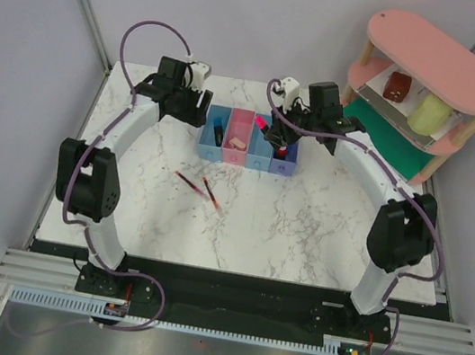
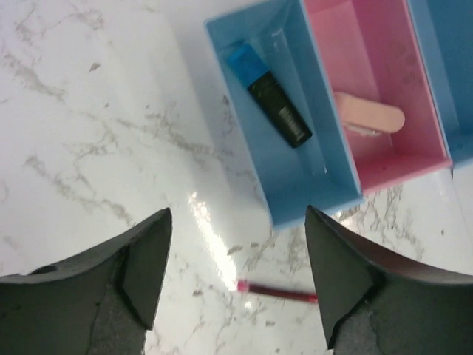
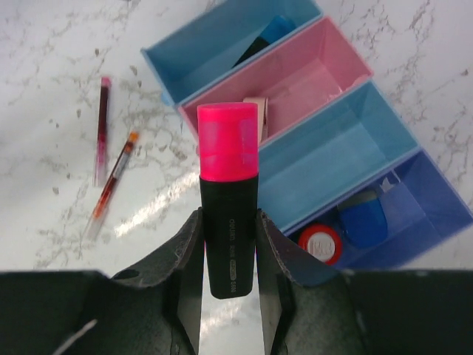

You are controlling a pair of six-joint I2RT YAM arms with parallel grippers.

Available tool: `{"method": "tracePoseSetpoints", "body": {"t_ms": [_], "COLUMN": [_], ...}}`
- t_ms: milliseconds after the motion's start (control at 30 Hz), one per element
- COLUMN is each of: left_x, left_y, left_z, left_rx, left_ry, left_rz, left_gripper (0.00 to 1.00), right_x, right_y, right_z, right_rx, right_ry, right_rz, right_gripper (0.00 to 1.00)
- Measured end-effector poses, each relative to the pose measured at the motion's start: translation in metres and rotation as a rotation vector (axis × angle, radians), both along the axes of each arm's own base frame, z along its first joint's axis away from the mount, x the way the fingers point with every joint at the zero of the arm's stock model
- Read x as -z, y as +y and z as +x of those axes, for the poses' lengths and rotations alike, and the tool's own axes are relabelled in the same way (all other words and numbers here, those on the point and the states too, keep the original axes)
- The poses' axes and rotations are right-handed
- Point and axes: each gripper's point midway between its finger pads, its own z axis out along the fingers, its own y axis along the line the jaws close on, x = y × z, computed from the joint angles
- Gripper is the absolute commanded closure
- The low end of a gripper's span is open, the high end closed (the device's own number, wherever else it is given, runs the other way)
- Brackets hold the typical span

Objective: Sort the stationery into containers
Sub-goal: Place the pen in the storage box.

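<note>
while the right gripper [image 3: 228,225] squeezes a black marker with a pink cap [image 3: 228,140] tight between its two fingers, the marker stands up in the middle of the right wrist view, with the row of four bins behind it. the left gripper [image 2: 238,229] is wide open and holds nothing. it hangs over the marble table [image 2: 89,111], just below the first light blue bin [image 2: 318,185] in its own view. in that bin lies a black marker with a blue cap [image 2: 270,92]. the pink bin [image 2: 384,44] next to it has a pinkish block [image 2: 369,117] inside. then comes the second light blue bin [image 3: 332,159]. the dark blue bin [image 3: 436,200], at the lower right of the right wrist view, holds a blue piece [image 3: 363,220] and a small red round piece [image 3: 320,242]. a red pen with a pink end [image 3: 102,129] and a red pen with an orange end [image 3: 112,181] lie on the table at the left of that view, apart from the bins.
</note>
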Motion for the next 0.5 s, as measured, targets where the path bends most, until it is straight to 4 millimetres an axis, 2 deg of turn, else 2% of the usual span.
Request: {"method": "tracePoseSetpoints", "body": {"t_ms": [100, 267, 400, 500], "left_x": [-0.015, -0.034, -0.037, -0.038], "left_y": [0.018, 0.036, 0.045, 0.050], "left_z": [-0.025, -0.086, -0.131, -0.152], "left_rx": [-0.012, 0.013, 0.054, 0.075], "left_ry": [-0.023, -0.062, -0.063, -0.050], "left_rz": [0.022, 0.071, 0.107, 0.129], "left_gripper": [0.08, 0.04, 0.04, 0.04], "right_x": [0.010, 0.034, 0.050, 0.054], "right_y": [0.019, 0.050, 0.076, 0.104], "right_z": [0.031, 0.076, 0.096, 0.108], "right_rx": [0.036, 0.078, 0.075, 0.050], "right_ry": [0.028, 0.079, 0.115, 0.124], "right_rz": [0.057, 0.158, 0.233, 0.292], "right_gripper": [1.00, 1.00, 1.00, 1.00]}}
